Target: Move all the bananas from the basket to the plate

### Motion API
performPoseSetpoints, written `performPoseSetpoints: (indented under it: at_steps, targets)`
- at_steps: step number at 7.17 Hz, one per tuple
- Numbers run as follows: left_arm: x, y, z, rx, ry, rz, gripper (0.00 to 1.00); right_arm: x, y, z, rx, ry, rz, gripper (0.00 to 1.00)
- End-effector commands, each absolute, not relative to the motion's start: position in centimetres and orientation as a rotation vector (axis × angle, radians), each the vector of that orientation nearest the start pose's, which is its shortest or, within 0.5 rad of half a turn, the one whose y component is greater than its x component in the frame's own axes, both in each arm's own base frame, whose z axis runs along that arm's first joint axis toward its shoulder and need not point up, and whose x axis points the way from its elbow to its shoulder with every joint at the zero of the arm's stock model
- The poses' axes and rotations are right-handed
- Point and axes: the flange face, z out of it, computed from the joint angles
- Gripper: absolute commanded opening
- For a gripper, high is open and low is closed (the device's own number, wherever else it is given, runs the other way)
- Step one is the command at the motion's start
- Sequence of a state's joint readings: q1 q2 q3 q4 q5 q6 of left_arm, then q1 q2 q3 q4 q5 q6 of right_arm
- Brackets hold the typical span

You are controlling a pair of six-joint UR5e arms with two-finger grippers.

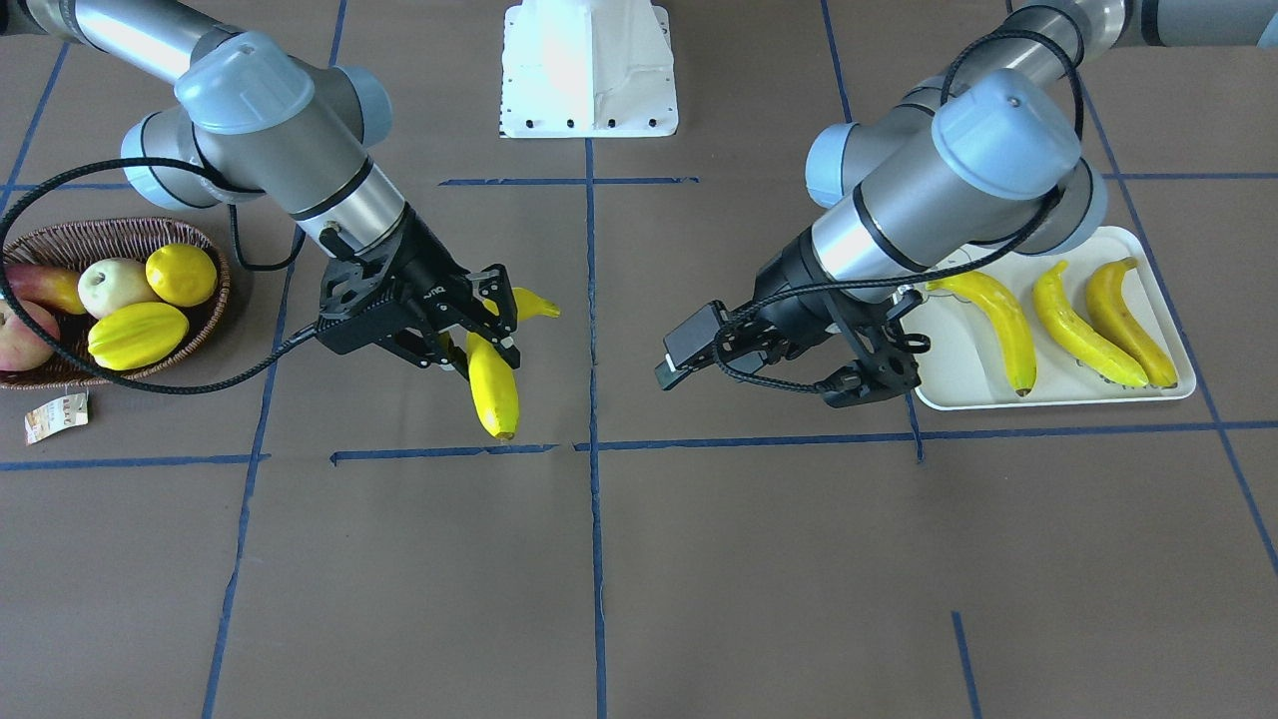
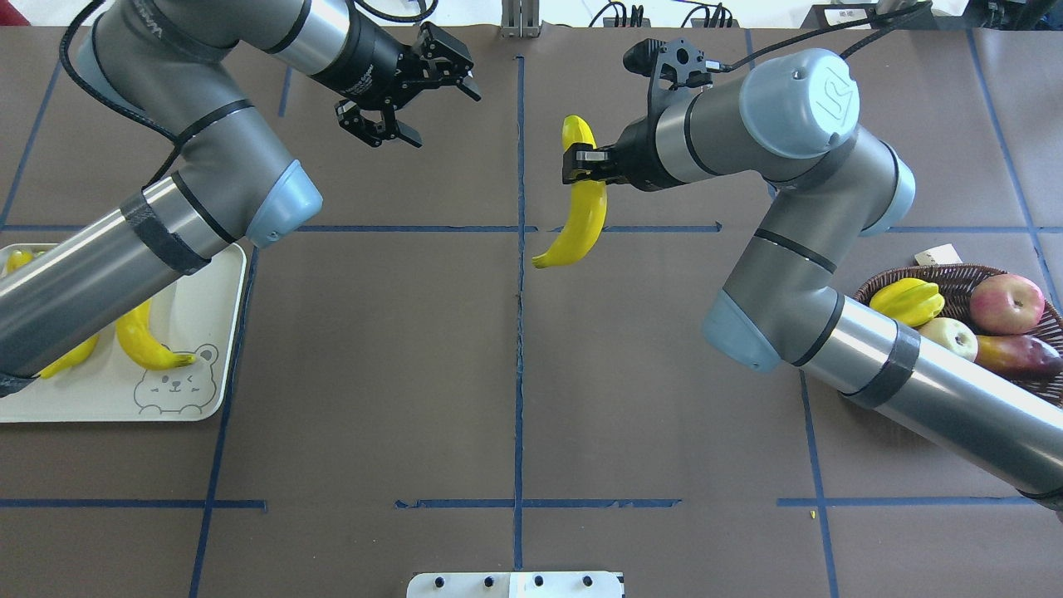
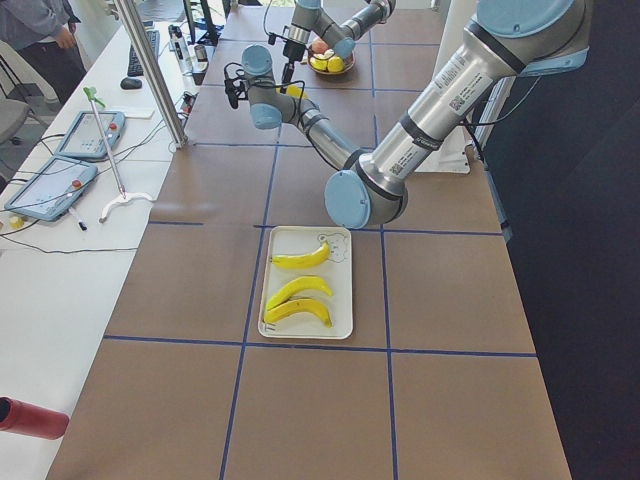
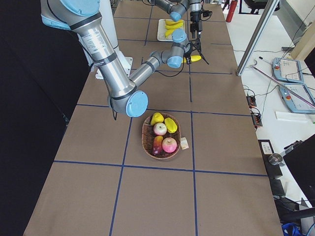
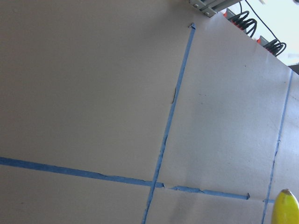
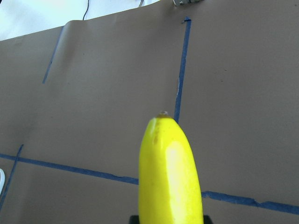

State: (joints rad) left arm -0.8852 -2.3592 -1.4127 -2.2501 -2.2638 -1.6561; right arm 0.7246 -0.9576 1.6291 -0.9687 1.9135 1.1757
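The right gripper (image 2: 581, 162), clamped on the last banana (image 2: 581, 224) near one end, holds it over the table's (image 2: 664, 399) middle, just right of the centre tape line (image 2: 519, 332), the longer part free. The left gripper (image 2: 447, 118) hangs across that line, jaws wide apart, empty. Three bananas (image 1: 1073, 325) lie on the plate (image 2: 199, 299) at the left end; the basket (image 2: 955, 278) at the right end holds only other fruit (image 2: 1005, 303). A hand-over looks next, calling for the left gripper to close on the free part. Nothing stands between the grippers. The plate's bare strip runs along its centre-side edge.
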Motion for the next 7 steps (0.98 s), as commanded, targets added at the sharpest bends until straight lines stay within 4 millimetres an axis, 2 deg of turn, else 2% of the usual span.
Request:
performPoseSetpoints:
  at_steps: [1, 4, 7]
  targets:
    - [41.4, -59.5, 13.7, -0.064, 1.393, -0.373, 1.0, -46.0, -51.4, 16.8, 0.441, -1.245, 0.059, 0.24]
    - [43.6, -58.1, 13.5, -0.06, 1.409, -0.342, 1.0, -46.8, -51.0, 14.4, 0.454, -1.275, 0.042, 0.24]
    - [44.7, -58.4, 13.1, -0.064, 1.401, -0.345, 0.97, -47.3, -50.5, 14.2, 0.458, -1.275, 0.038, 0.24]
